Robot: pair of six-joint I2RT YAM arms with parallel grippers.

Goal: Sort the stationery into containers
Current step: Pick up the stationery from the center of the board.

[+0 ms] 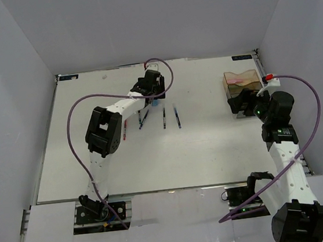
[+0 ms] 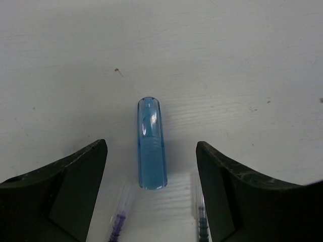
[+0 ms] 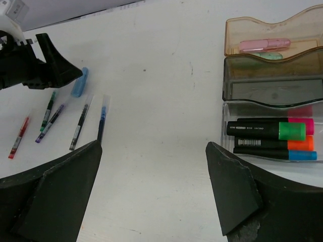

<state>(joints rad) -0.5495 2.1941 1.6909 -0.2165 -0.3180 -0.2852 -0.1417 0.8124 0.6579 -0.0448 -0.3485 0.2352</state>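
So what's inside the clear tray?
Four black markers in the clear tray: pink-capped marker, green-capped marker, orange-capped marker, blue-capped marker. The green-capped marker seems to lie on top, covering part of its neighbours, so anything beneath them cannot be seen.

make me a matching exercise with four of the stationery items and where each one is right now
Things:
1. translucent blue cylindrical piece
2. pastel pink piece
3. black green-capped marker
4. thin red pen

Places:
A. in the clear plastic tray
B. on the white table, outside any jaws or tray
C. in the amber-brown plastic tray
D. on the table between the left arm's open jaws

Pairs: 1-D, 2-C, 3-A, 4-B
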